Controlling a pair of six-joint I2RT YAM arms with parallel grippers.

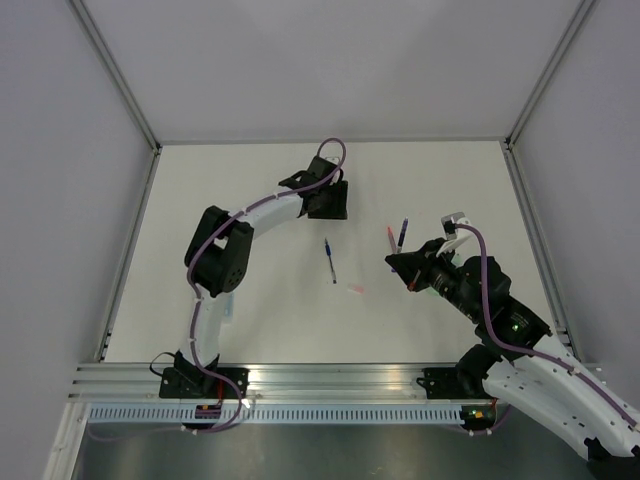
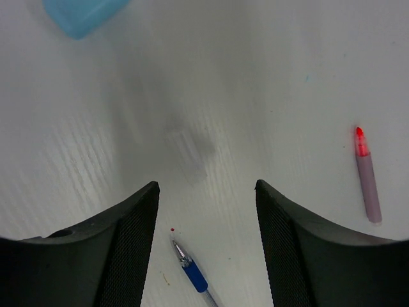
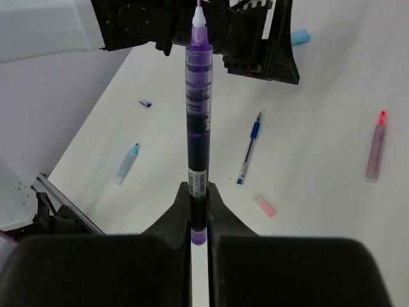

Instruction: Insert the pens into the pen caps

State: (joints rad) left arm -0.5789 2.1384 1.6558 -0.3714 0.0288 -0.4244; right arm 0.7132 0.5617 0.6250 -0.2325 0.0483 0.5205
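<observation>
Between the right fingers (image 3: 171, 224) sits a purple pen (image 3: 197, 128), tip outward.

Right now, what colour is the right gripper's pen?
Purple; the pen shows best in the right wrist view.

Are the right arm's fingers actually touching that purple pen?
Touching. The right wrist view shows both right fingers pressed against the lower end of the purple pen, clamping it with no gap on either side.
</observation>
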